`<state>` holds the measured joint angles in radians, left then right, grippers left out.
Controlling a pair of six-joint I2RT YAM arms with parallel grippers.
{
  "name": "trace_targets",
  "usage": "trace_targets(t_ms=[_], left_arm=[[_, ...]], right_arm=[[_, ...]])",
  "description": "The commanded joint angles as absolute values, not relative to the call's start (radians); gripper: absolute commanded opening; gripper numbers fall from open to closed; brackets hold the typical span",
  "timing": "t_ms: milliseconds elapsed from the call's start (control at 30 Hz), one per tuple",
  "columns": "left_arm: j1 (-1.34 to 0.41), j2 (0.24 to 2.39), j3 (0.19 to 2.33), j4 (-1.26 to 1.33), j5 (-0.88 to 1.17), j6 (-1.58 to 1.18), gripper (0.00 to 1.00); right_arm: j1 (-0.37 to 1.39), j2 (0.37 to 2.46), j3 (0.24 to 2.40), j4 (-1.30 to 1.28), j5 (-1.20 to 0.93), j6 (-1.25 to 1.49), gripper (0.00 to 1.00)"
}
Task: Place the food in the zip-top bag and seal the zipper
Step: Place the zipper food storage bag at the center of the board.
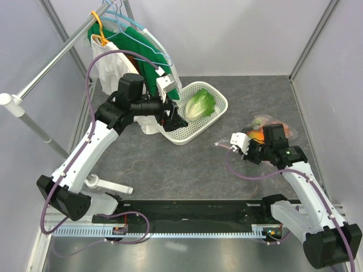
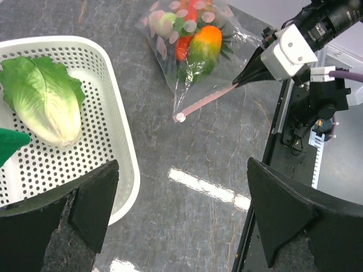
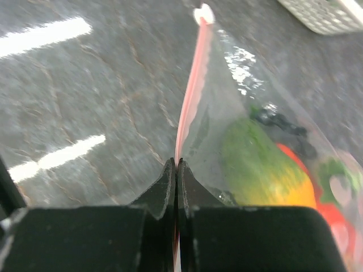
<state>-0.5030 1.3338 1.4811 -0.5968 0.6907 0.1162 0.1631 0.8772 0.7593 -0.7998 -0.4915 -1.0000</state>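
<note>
**A:** Two grippers are being shown from above. How are they being held?

**B:** The left gripper point(image 1: 178, 120) is being held at the left rim of the white lattice basket point(image 1: 220, 101), in which a lettuce point(image 1: 199, 106) is lying. Its finger gap cannot be told from this view. The right gripper point(image 1: 226, 145) is being held low over the grey table point(image 1: 170, 167), well apart from the basket. The zip-top bag point(image 1: 264, 121) is lying just behind it and is partly being hidden by the wrist. The food point(image 1: 258, 136) is being seen inside the bag as orange and green patches.

**A:** What is being shown by the left wrist camera?

**B:** The left fingers are being held wide apart, with nothing between them, above the basket's edge. Beyond them the bag is lying on the table, with an orange-green fruit point(image 2: 204, 48) and a red chili point(image 2: 182, 48) enclosed in it. The zipper point(image 2: 207, 100) is being pinched partway along by the right gripper's tips. A small white tab point(image 2: 180, 117) is sitting at the strip's free end.

**A:** And by the right wrist camera?

**B:** The right fingers are being pressed together on the pink strip, which is being stretched straight away towards the tab. To the right of the strip, the fruit, a dark grape bunch point(image 3: 281, 123) and red pieces are being seen through the clear plastic.
</note>
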Motion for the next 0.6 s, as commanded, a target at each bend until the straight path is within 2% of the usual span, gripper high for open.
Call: trace_targets(t_ms=[0, 367, 400, 433, 467, 500, 567], left_arm=[[-0.494, 1.362, 1.48, -0.65, 0.684, 0.107, 1.0], [-0.494, 1.488, 1.583, -0.929, 0.669, 0.236, 1.0], [-0.494, 1.499, 1.585, -0.939, 0.672, 0.242, 1.0], [-0.494, 1.499, 1.585, -0.954, 0.672, 0.251, 1.0], [-0.494, 1.502, 1.583, -0.96, 0.676, 0.259, 1.0], [-0.494, 1.499, 1.579, -0.965, 0.684, 0.268, 1.0], [-0.494, 1.494, 1.557, -0.965, 0.689, 0.29, 1.0]], right_arm=[[0.27, 0.932, 0.79, -0.761, -0.508, -0.9, 0.0], [0.434, 0.818, 0.766, -1.044, -0.416, -1.061, 0.0], [0.439, 0.802, 0.758, -1.07, -0.396, -1.115, 0.03], [0.439, 0.796, 0.753, -1.1, -0.367, -1.121, 0.16], [0.439, 0.793, 0.753, -1.103, -0.312, -1.115, 0.5], [0.439, 0.793, 0.767, -1.101, -0.284, -1.095, 0.64], [0.439, 0.808, 0.801, -1.078, -0.243, -0.97, 0.81]])
